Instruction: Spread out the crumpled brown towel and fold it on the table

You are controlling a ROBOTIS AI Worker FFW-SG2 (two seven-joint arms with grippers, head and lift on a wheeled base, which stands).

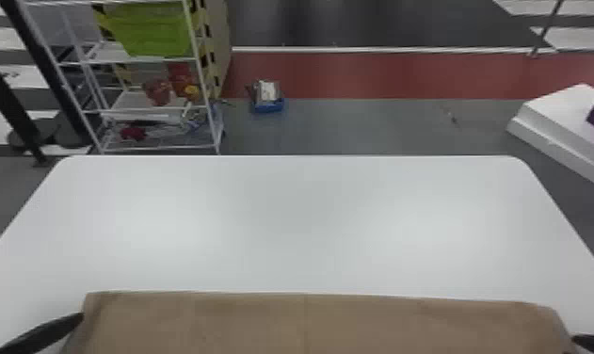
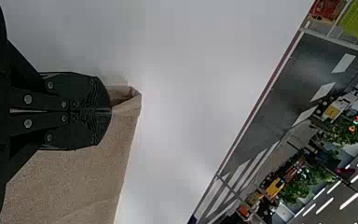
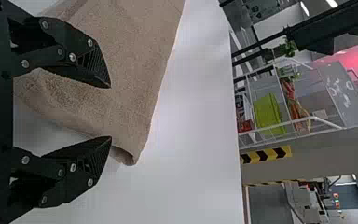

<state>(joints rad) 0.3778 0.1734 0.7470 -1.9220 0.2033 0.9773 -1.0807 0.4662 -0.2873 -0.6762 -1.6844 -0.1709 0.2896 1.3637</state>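
Left gripper [image 2: 110, 111] pinched towel [image 1: 305, 325] at 8 o'clock, likely anchoring
Right gripper [image 3: 110, 112] stood spread at 4 o'clock, likely for gripping

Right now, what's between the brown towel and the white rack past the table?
Bare white table lies between the towel and the rack, as the head view shows.

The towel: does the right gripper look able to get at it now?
Probably yes: the right gripper is open, close to the towel, and nothing seems to block its way.
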